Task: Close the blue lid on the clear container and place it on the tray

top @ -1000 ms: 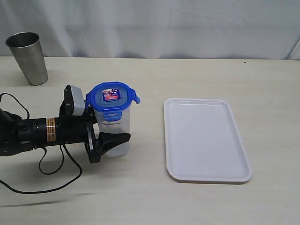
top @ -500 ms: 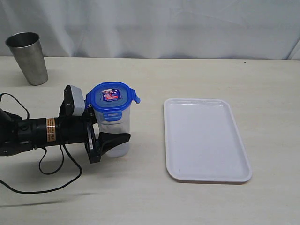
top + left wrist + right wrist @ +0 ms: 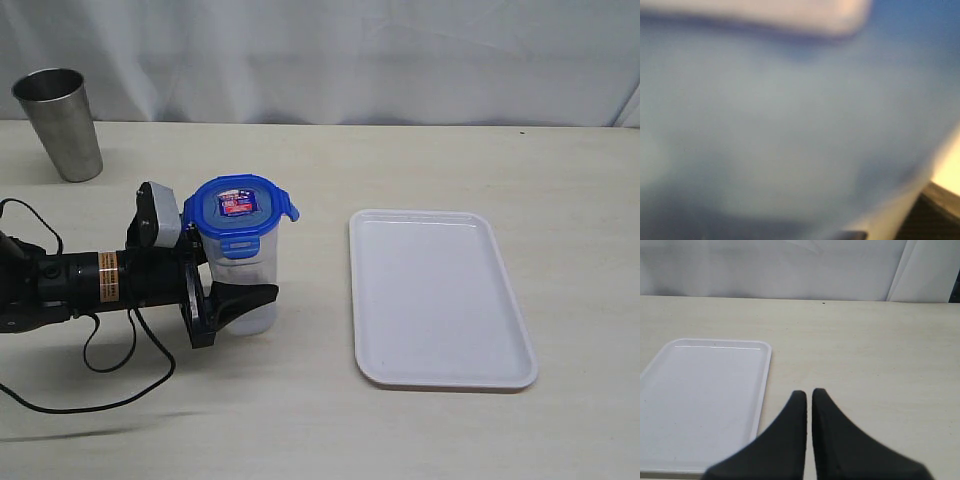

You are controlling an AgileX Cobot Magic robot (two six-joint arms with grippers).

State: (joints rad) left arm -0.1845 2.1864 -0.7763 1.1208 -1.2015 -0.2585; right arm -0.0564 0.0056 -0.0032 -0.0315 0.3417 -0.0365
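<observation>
Clear container (image 3: 262, 275), blue lid (image 3: 238, 205) on it, stands centre-left; tray (image 3: 440, 300) lies right of it; cup (image 3: 60, 120) upper left.

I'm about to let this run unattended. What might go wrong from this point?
1. The left gripper has its jaws low on the tall container, so it may tip when carried.
2. One flap of the lid sticks out, perhaps unlatched; the lid might come loose.
3. The tray has a raised rim that the container's base may catch.
</observation>
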